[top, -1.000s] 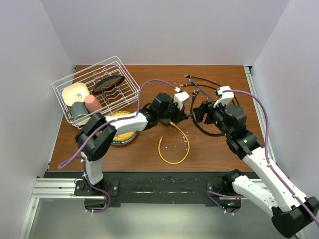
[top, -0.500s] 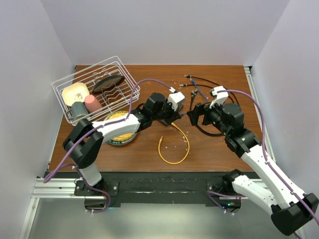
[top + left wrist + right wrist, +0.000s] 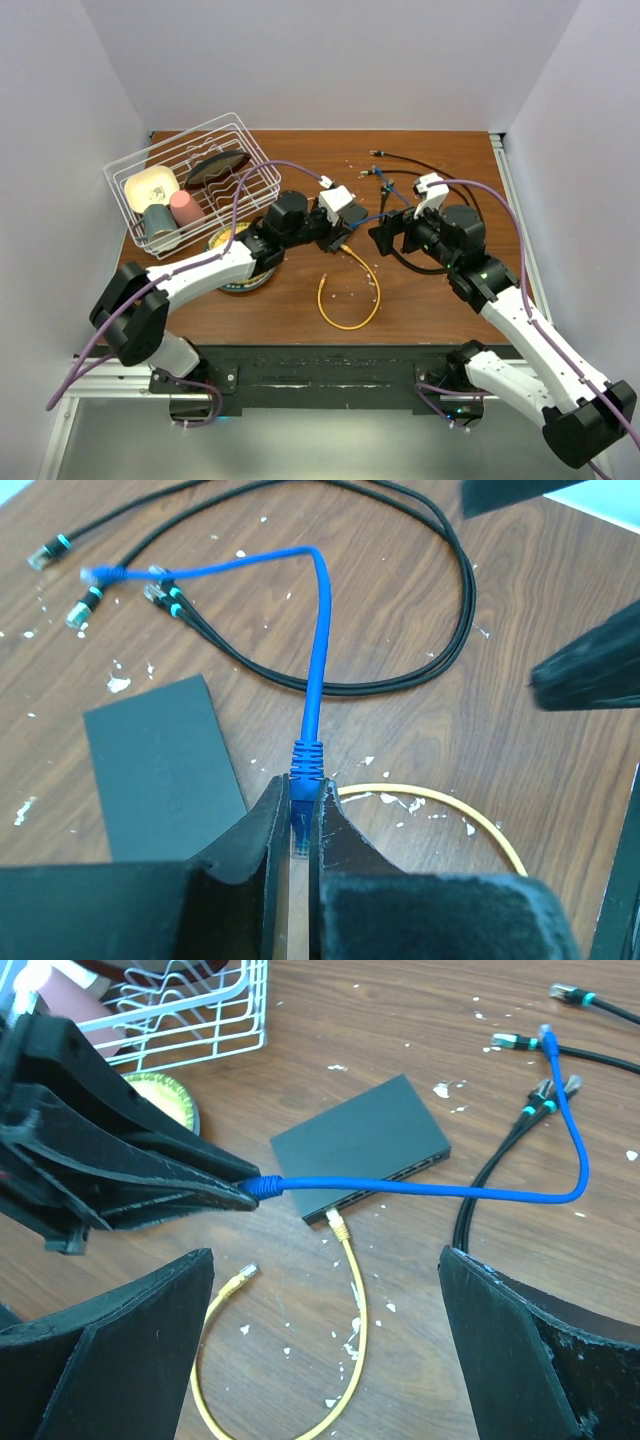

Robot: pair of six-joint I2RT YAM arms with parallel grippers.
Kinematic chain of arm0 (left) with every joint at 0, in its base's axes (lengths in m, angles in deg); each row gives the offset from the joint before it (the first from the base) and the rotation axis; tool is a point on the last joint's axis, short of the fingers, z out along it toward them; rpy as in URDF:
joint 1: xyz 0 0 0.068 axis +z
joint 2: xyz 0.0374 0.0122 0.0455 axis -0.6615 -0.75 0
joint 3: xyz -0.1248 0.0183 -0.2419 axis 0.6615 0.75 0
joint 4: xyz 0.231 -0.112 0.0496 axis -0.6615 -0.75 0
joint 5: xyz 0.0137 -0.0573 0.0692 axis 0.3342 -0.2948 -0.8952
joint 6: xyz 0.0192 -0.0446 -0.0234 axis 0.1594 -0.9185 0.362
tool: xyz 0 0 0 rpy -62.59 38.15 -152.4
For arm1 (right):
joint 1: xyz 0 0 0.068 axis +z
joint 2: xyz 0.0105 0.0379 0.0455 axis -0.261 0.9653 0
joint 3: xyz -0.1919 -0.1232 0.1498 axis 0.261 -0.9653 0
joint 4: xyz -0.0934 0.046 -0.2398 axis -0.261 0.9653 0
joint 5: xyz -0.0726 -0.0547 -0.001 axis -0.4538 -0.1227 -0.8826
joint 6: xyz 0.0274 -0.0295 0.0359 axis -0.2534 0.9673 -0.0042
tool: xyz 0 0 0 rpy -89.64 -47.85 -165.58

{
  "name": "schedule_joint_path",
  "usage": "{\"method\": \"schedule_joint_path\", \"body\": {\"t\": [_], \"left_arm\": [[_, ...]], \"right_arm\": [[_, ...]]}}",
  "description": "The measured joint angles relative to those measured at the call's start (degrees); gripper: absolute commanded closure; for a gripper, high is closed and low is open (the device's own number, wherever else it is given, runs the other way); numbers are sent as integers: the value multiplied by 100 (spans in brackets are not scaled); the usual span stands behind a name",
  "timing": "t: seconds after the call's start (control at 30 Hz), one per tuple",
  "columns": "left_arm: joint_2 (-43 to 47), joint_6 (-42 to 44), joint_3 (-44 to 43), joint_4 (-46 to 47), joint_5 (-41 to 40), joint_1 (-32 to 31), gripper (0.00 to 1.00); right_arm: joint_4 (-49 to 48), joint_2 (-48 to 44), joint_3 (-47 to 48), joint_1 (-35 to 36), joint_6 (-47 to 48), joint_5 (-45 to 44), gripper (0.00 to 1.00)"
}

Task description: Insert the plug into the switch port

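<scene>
Two left fingers (image 3: 243, 1192) clamp the blue plug (image 3: 303, 780) by its clear tip, ribbed boot and cable pointing outward. The right fingers (image 3: 325, 1255) gape wide, empty. The plug hangs well above the black box (image 3: 355, 1140). The switch ports (image 3: 385, 1182) line its narrow edge, where a yellow cable (image 3: 357, 1340) ends. Open table (image 3: 420, 1290) lies beyond.
</scene>
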Motion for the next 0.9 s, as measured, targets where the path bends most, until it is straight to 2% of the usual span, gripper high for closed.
{"method": "schedule_joint_path", "body": {"t": [0.9], "left_arm": [[492, 444, 179, -50, 415, 0, 100]], "right_arm": [[92, 533, 581, 2, 479, 940, 1]]}}
